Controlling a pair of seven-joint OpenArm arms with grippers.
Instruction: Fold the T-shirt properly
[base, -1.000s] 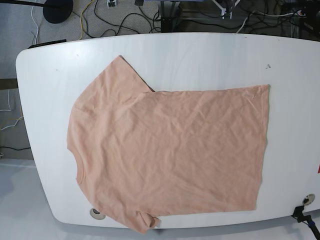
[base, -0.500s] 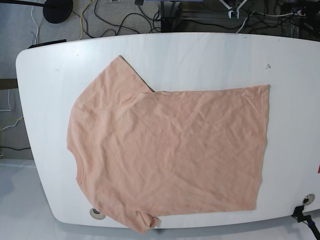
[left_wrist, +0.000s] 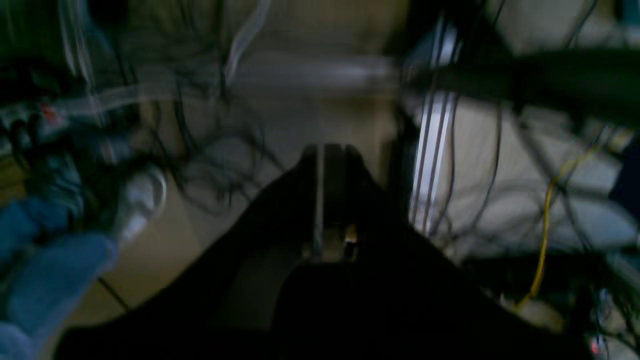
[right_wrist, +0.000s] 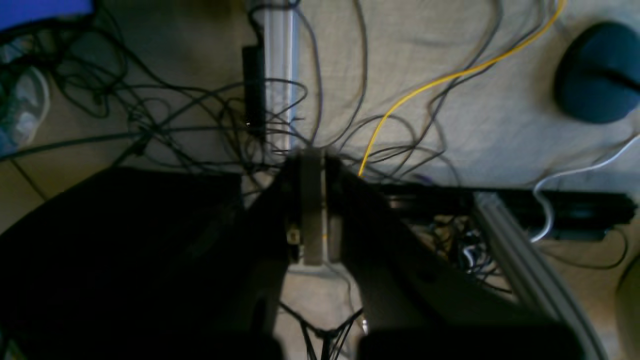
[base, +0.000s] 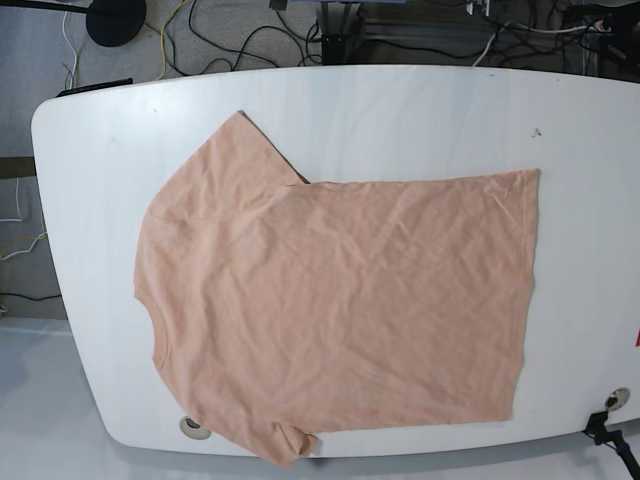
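Note:
The peach T-shirt (base: 340, 300) lies spread flat and lightly wrinkled on the white table (base: 400, 110), collar to the left and hem to the right. Its near sleeve (base: 288, 442) hangs slightly over the front edge. Neither arm reaches over the table in the base view. In the left wrist view, which is blurred, my left gripper (left_wrist: 330, 150) is shut on nothing and hangs over the cabled floor. My right gripper (right_wrist: 312, 157) is also shut and empty above the floor cables in the right wrist view.
Tangled black cables, a yellow cable (right_wrist: 425, 85) and an aluminium rail (right_wrist: 277, 60) lie on the floor behind the table. A dark round stand base (base: 115, 18) sits at the back left. A black clamp (base: 600, 428) is at the table's front right corner.
The white gripper parts seen at the top edge of the base view have drawn back almost out of the picture. The T-shirt has not moved.

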